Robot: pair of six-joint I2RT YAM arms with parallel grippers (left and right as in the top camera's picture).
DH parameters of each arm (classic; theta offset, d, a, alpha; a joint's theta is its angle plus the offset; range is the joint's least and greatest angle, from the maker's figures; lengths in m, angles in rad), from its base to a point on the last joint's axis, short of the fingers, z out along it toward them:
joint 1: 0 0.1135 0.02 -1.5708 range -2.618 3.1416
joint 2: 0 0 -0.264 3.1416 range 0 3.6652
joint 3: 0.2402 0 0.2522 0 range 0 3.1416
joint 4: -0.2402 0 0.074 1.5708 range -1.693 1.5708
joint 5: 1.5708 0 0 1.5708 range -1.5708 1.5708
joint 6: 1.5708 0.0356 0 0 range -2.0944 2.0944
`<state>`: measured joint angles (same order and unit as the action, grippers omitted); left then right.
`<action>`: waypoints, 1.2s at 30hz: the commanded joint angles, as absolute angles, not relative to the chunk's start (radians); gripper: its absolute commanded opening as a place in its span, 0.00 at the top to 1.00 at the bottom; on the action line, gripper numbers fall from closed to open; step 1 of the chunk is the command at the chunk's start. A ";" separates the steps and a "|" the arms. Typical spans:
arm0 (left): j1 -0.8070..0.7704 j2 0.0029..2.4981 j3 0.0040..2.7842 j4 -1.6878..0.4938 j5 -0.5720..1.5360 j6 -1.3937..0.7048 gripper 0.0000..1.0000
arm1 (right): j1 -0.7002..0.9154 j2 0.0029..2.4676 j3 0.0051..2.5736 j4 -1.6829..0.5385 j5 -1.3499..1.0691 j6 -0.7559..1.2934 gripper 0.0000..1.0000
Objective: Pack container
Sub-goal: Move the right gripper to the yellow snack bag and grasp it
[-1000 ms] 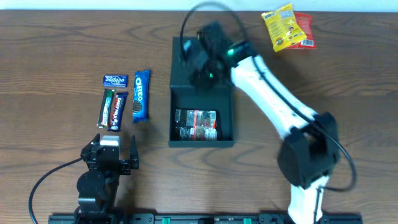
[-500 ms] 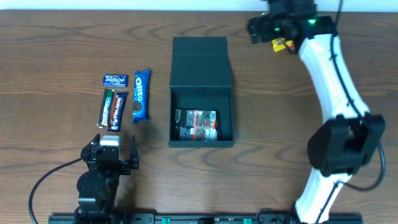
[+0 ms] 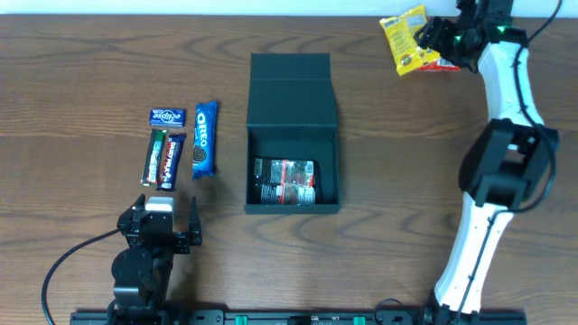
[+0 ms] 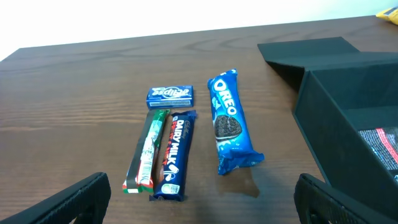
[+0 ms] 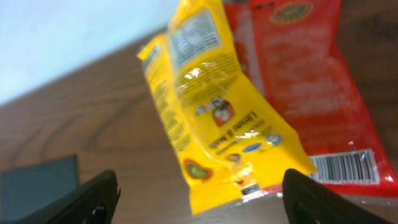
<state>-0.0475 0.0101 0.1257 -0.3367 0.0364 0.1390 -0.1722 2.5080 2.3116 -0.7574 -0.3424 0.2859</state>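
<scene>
Overhead, the container lies at the middle of the worktop, its flap lid folded back toward the far side. Dark wrapped packets fill the near end of the box. To its left sit a blue Oreo pack, a small blue gum pack, a Dairy Milk bar and a green-and-red bar touching it. The left gripper waits at the near left, fully spread and empty, well apart from the container. The right gripper is at the far right corner, over a yellow packet and a red packet that overlap.

From the left wrist, both fingers frame the bottom corners with bare wood between them. The four snacks lie farther off, and the container's open wall stands at the right.

From the right wrist, the fingers are wide apart with nothing clamped. The yellow packet's near end lies between and beyond them, over the red one. Whether either finger touches a packet cannot be told.
</scene>
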 commanded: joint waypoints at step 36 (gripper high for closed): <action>-0.046 0.004 0.104 -0.343 0.019 0.157 0.05 | -0.105 2.722 2.460 -0.774 -0.191 0.316 0.98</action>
